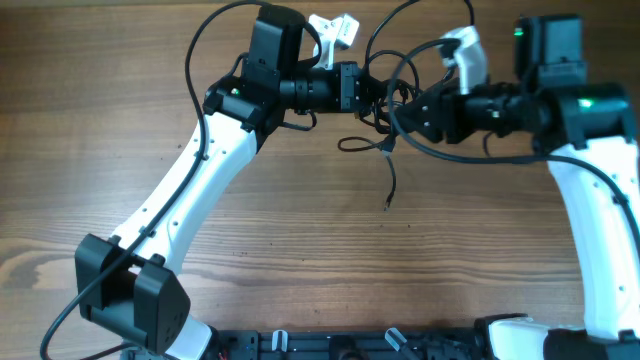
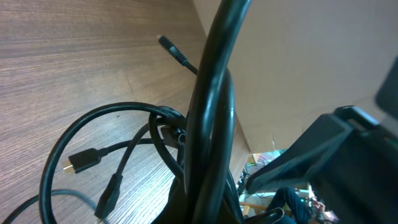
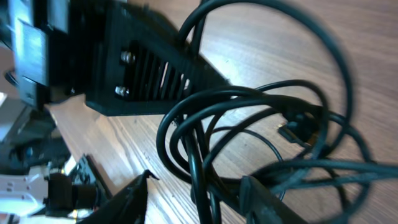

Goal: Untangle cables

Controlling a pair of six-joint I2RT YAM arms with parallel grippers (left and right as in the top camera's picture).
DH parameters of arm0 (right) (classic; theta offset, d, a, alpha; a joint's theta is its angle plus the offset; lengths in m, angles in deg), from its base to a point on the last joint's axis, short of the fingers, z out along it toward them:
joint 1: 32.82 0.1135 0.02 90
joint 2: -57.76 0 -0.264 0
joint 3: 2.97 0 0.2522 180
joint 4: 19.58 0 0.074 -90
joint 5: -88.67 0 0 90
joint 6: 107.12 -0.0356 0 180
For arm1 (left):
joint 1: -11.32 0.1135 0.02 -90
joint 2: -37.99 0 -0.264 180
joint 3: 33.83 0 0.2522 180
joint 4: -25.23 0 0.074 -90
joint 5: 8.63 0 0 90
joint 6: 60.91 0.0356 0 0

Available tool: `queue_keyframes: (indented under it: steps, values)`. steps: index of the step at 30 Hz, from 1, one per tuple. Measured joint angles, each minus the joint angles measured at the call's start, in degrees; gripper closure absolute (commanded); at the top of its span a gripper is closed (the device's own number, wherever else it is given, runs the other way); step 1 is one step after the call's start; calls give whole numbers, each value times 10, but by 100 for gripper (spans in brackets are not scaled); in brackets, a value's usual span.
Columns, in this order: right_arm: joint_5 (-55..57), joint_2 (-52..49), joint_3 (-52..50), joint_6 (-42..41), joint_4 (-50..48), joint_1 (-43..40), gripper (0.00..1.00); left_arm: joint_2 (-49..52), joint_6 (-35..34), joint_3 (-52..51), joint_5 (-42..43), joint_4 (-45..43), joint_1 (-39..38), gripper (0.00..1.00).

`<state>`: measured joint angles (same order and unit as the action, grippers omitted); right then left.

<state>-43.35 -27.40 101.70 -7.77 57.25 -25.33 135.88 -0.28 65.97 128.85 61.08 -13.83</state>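
Note:
The cables [image 1: 383, 108] are a tangle of thin black cords held off the wooden table near its back edge, between my two grippers. One loose end [image 1: 390, 180] hangs toward the table's middle, and a small loop [image 1: 355, 145] lies to its left. My left gripper [image 1: 366, 92] is shut on the cables; in the left wrist view, strands [image 2: 211, 93] rise straight out of its jaws, with plug ends [image 2: 81, 160] hanging above the wood. My right gripper [image 1: 402, 112] is open, and its fingers [image 3: 199, 199] straddle several looped strands [image 3: 186, 124].
Two white parts [image 1: 335, 28] [image 1: 462, 45] stick up at the back by the wrists. Thick arm wires arc over the left arm [image 1: 195, 60]. The left gripper's black body [image 3: 149, 68] is close in front of the right wrist camera. The table's edge [image 2: 205, 37] is near.

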Motion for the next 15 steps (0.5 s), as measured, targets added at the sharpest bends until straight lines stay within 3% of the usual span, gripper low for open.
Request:
queue_keyframes:
  steps: [3,4,9,15]
  values:
    - [2,-16,0,14,4,15,89,0,-11,0,4,-1,0,96]
    - [6,-19,0,14,4,16,94,0,-15,0,4,-2,0,96]
    - [50,-24,0,-5,3,17,96,0,-25,0,4,-3,2,93]
    - [213,47,0,-207,-3,-38,96,0,-31,0,19,-4,9,95]
